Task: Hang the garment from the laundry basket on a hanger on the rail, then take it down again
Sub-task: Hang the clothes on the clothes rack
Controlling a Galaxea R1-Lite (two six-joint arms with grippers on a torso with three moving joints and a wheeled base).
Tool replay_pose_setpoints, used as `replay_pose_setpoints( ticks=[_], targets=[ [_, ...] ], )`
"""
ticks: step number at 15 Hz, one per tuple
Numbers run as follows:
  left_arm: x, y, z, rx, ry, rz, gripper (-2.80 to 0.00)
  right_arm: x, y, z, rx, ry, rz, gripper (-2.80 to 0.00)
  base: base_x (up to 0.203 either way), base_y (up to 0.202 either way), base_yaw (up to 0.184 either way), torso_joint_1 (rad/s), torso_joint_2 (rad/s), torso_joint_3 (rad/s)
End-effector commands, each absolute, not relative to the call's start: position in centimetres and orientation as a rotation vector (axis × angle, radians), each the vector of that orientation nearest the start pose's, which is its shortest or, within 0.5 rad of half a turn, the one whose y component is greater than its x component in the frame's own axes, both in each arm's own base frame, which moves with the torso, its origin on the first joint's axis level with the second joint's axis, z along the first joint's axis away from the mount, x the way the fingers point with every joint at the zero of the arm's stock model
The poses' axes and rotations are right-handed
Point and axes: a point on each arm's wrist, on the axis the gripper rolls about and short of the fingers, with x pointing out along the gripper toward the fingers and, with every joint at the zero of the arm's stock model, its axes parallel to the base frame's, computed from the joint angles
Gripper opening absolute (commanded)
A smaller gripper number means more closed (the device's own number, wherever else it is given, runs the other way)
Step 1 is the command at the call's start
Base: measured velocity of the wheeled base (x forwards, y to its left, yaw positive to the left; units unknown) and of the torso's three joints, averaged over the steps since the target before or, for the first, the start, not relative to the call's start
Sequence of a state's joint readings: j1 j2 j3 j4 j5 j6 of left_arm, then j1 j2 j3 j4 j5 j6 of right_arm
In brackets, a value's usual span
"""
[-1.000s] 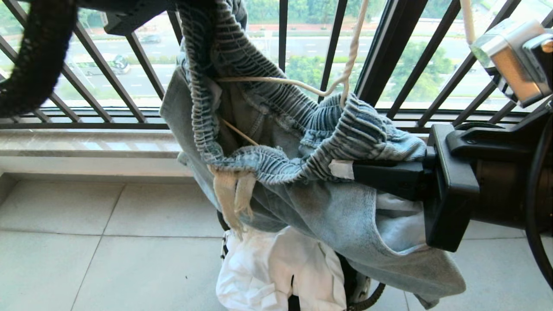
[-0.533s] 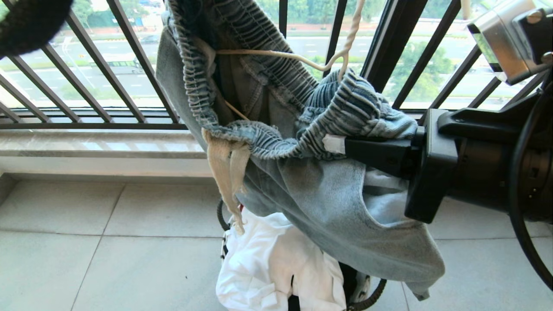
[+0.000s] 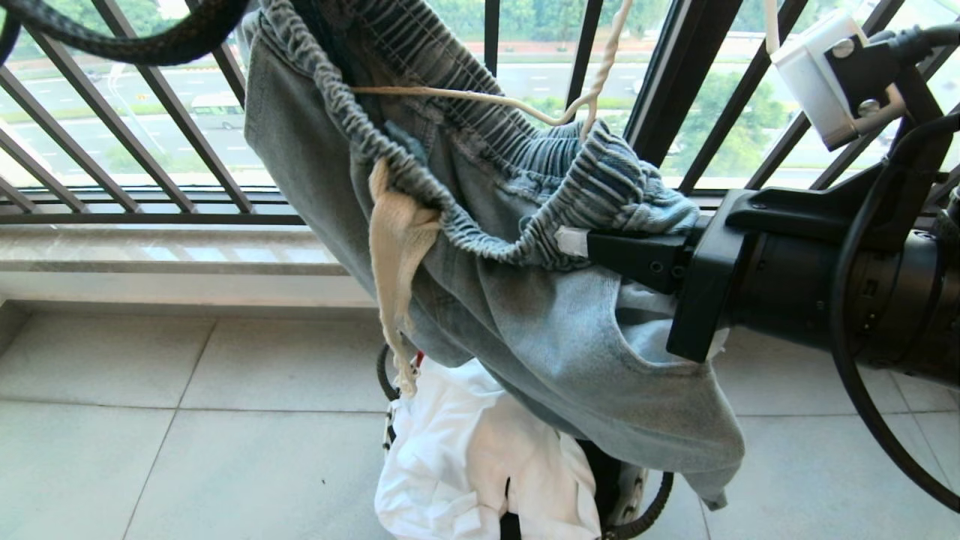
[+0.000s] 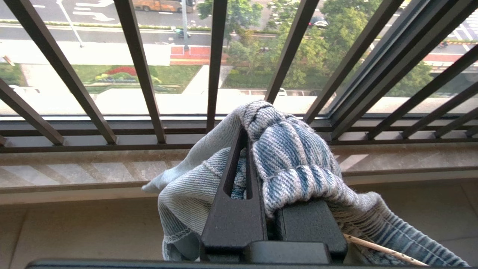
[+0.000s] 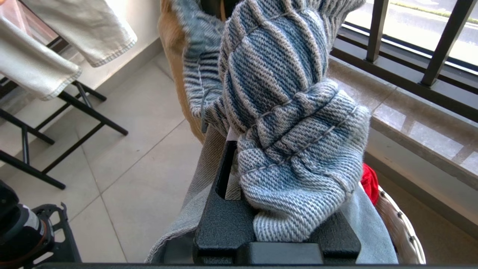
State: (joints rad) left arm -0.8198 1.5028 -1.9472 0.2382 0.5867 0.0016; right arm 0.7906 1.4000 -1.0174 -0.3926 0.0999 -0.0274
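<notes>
The garment [image 3: 562, 345], blue-grey denim shorts, hangs stretched by its ribbed waistband between my two grippers, above the laundry basket [image 3: 634, 499]. My right gripper [image 3: 581, 244] reaches in from the right and is shut on one bunched end of the waistband [image 5: 291, 112]. My left gripper [image 4: 246, 130] is above the head view's top edge and is shut on the other end [image 4: 295, 160]. The cream wire hanger [image 3: 611, 52] has one arm running inside the open waistband, with its twisted neck rising out of view. The fringed drawstring [image 3: 397, 247] dangles in front. The rail is out of view.
A black barred window railing [image 3: 157, 112] and a stone sill [image 3: 150, 255] stand close behind the shorts. White cloth [image 3: 480, 465] fills the basket, with something red [image 5: 369, 179] beside its rim. A black folding rack [image 5: 56, 123] holding a pale denim piece [image 5: 78, 33] stands on the tiled floor.
The left end of the waistband has risen and swung outward, stretching the opening wider. My right gripper has moved up and inward with its end. The drawstring now hangs straighter.
</notes>
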Motion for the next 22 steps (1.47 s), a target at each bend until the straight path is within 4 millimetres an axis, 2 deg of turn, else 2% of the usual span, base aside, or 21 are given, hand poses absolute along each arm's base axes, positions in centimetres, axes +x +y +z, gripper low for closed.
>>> replay_pose_setpoints(
  ticks=[1,5,12,15,19,22],
  targets=[
    [15.0,-14.0,46.3,-0.116,-0.167,-0.207,-2.8,17.1,17.1,30.3,-0.022,-0.027,0.879,-2.8,0.0,0.0,0.0,0.0,0.0,0.0],
    [14.4,-15.6,45.8,-0.125,-0.143,-0.284,-2.8,17.6,17.7,29.8,-0.025,-0.008,0.889,-2.8,0.0,0.0,0.0,0.0,0.0,0.0],
    [15.7,-18.5,43.7,-0.18,-0.052,-0.322,-2.8,17.6,17.9,30.3,-0.014,-0.021,0.89,-2.8,0.0,0.0,0.0,0.0,0.0,0.0],
    [14.7,-19.3,43.6,-0.231,-0.037,-0.379,-2.8,18.3,18.5,29.8,-0.02,-0.002,0.888,-2.8,0.0,0.0,0.0,0.0,0.0,0.0],
    [12.2,-19.6,44.3,-0.315,-0.031,-0.478,-2.8,18.5,18.7,29.5,-0.009,0.014,0.89,-2.8,0.0,0.0,0.0,0.0,0.0,0.0],
    [11.9,-19.7,44.2,-0.317,-0.018,-0.493,-2.8,18.5,18.8,30.5,0.097,-0.063,0.895,-2.8,0.0,0.0,0.0,0.0,0.0,0.0]
  ],
)
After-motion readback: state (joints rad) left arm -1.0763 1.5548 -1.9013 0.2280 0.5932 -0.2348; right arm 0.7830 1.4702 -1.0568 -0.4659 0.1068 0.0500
